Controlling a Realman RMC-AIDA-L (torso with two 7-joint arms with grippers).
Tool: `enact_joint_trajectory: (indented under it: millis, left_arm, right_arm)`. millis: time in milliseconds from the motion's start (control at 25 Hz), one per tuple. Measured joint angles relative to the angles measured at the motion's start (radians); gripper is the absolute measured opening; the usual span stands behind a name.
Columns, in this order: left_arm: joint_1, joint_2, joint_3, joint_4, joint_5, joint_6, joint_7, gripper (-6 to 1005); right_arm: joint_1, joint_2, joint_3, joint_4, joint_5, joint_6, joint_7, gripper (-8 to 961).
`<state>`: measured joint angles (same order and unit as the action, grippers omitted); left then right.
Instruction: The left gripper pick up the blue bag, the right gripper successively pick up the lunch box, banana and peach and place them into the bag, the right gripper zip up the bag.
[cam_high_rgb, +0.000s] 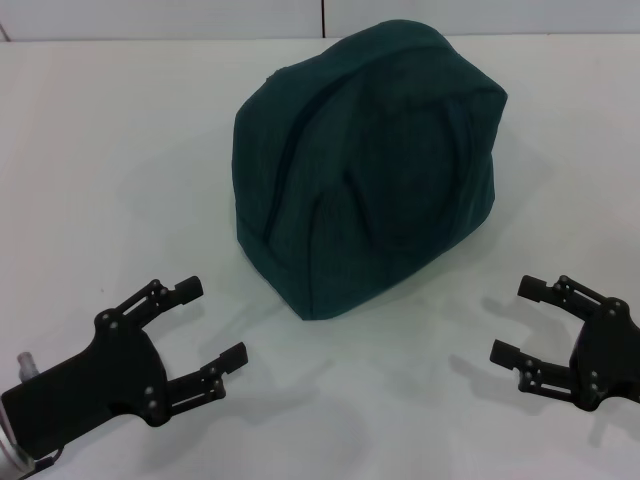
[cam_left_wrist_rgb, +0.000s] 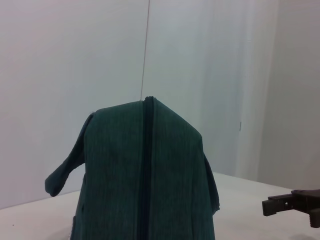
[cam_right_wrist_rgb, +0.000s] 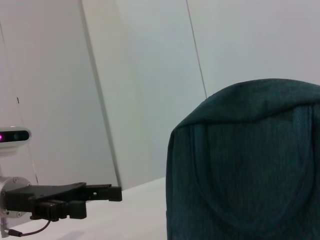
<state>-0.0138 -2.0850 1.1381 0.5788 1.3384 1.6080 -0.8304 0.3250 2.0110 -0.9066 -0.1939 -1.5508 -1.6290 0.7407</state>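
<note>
Head view: the left tool (cam_high_rgb: 205, 325) sits low at about 7 o'clock on the white desk (cam_high_rgb: 100, 150), its two black fingers (cam_high_rgb: 185, 290) spread wide with nothing between them, pointing toward the bag. The right tool (cam_high_rgb: 515, 320) rests at about 4 o'clock, likewise spread wide and holding nothing, its fingers aimed inward at the bag's near right corner. Between and beyond both tools, toward 12 o'clock from the desk's centre, stands the blue bag (cam_high_rgb: 365, 165), a dark teal fabric dome sitting upright on the desk, apart from both tools. A curved carry strap lies flat against its facing side, and a seam runs up its left flank. The left wrist view shows the bag (cam_left_wrist_rgb: 145, 175) end-on, a zip line running straight down its ridge and a strap loop hanging off one side, with the right tool's fingertip (cam_left_wrist_rgb: 280, 204) visible beyond it. The right wrist view shows the bag (cam_right_wrist_rgb: 245, 165) close by and the left tool (cam_right_wrist_rgb: 97, 195) farther off, level with the desk.
</note>
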Motion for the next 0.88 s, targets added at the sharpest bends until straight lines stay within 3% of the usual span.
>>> enact_joint_trajectory:
  millis: [880]
  left_arm:
    - [0.000,0.000,0.000,-0.001,-0.001,0.006,0.001,895]
  right_arm:
    - [0.000,0.000,-0.002,0.001,0.000,0.002,0.000,872]
